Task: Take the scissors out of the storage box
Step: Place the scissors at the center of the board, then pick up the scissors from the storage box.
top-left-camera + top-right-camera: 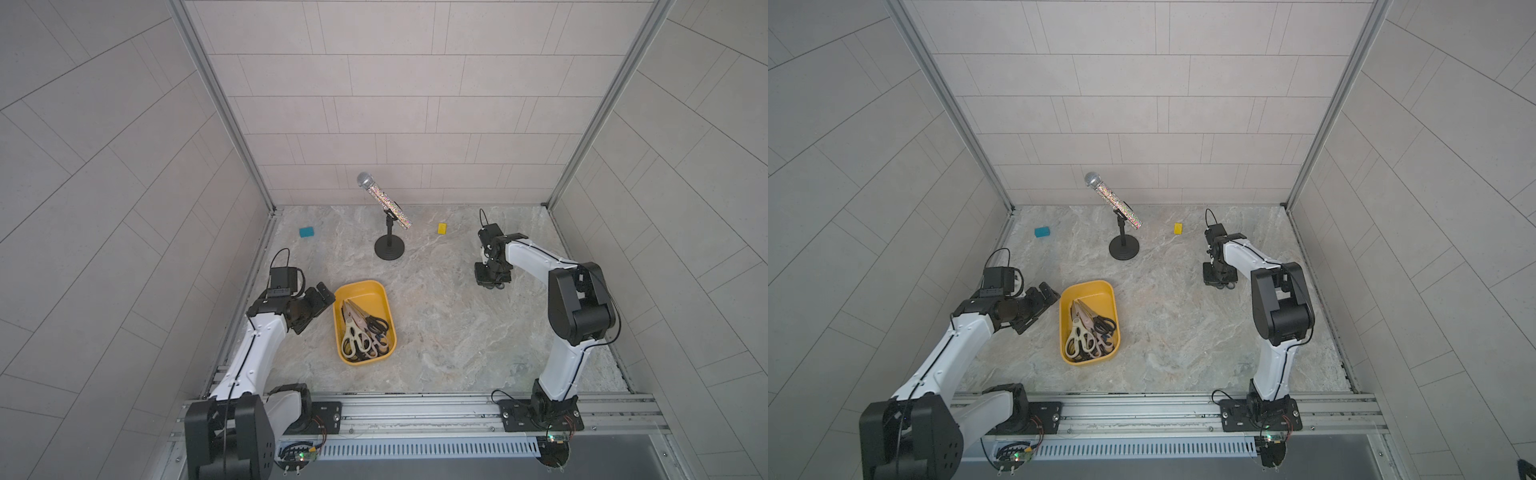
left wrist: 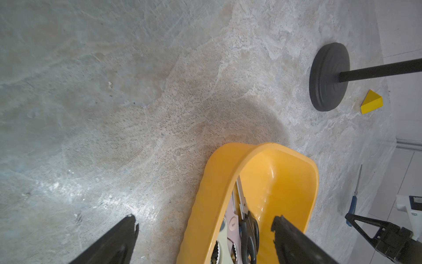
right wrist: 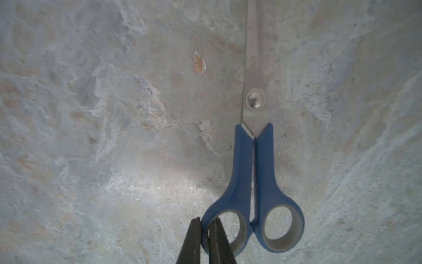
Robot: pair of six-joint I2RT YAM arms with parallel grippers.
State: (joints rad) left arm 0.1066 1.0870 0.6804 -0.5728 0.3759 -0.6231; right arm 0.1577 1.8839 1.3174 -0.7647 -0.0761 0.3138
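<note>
The right gripper point(image 3: 205, 220) is closed on the blue scissors point(image 3: 253, 171). Its two fingers pinch the rim of one finger loop, one finger outside the loop and one inside it. The blades are shut and point straight away from the gripper along the table point(image 1: 436, 332). This pair is on the right side of the table, well apart from the yellow box point(image 1: 361, 286).

The left gripper point(image 1: 314, 309) stands wide open and holds nothing. It sits just beside the box's left wall, near the far corner. The other scissors point(image 1: 365, 334) lie heaped inside the box, most handles toward the near end. Cream, pink and black handles show.

Both top views give the whole layout: a microphone point(image 1: 382, 199) tilted on a stand point(image 1: 389, 247) at the back, a blue block point(image 1: 306, 232) and a yellow block point(image 1: 442, 227). In them the right gripper hides the blue scissors; only the right wrist view shows the grip.

The left wrist view shows the box wall between the left gripper's fingertips, one tip against the box's inside and the other against bare table. Whether that tip is past the rim I cannot tell. It also shows the right gripper from the side, with the blue handle and thin blade at its tip.
</note>
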